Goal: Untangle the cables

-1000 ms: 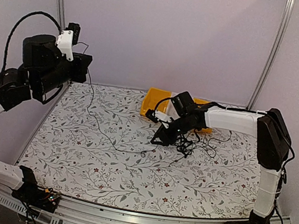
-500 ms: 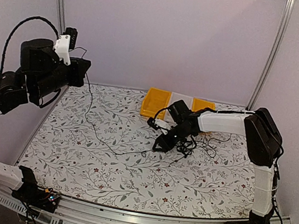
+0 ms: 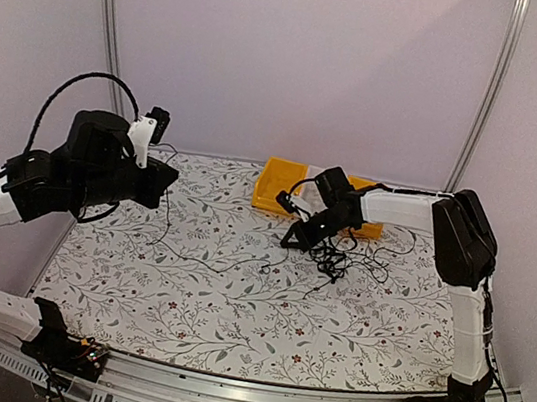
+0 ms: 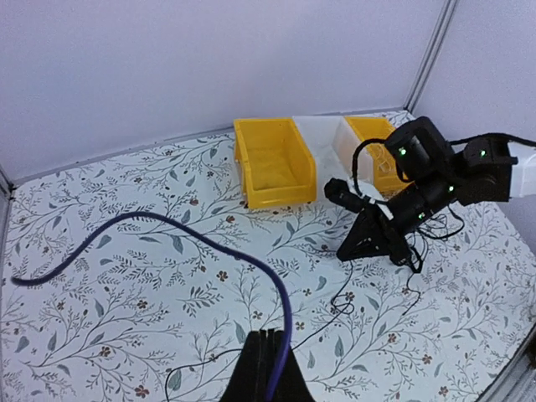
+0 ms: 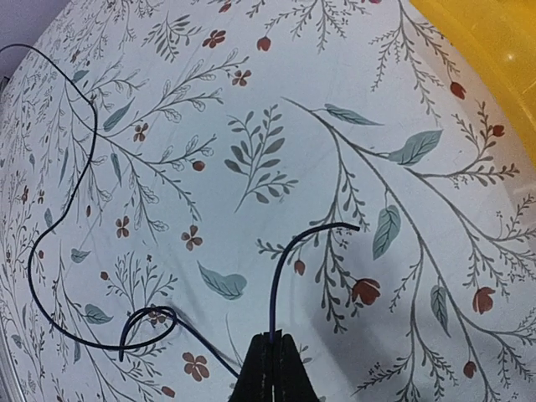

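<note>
The cables lie as a knotted black clump (image 3: 343,259) at the table's right centre, with a long thin strand (image 3: 201,260) trailing left. That strand rises to my left gripper (image 3: 170,180), which hangs above the table's left rear, shut on it. In the left wrist view the strand (image 4: 198,231) arcs up and left from the shut left gripper (image 4: 268,337). My right gripper (image 3: 293,238) sits low at the clump's left edge. In the right wrist view the right gripper (image 5: 272,339) is shut on a cable end (image 5: 289,251) that curls up and right; another strand loops (image 5: 149,322) beside it.
Two yellow bins (image 3: 279,182) (image 3: 369,194) with a white bin (image 4: 325,137) between them stand at the back centre, right behind the right gripper. Side posts (image 3: 108,25) (image 3: 489,92) frame the cell. A yellow bin's rim (image 5: 494,50) fills the right wrist view's top right corner.
My right gripper has shut on a cable end and shifted slightly toward the bins. The left arm has dropped and swung right, carrying its strand lower over the table.
</note>
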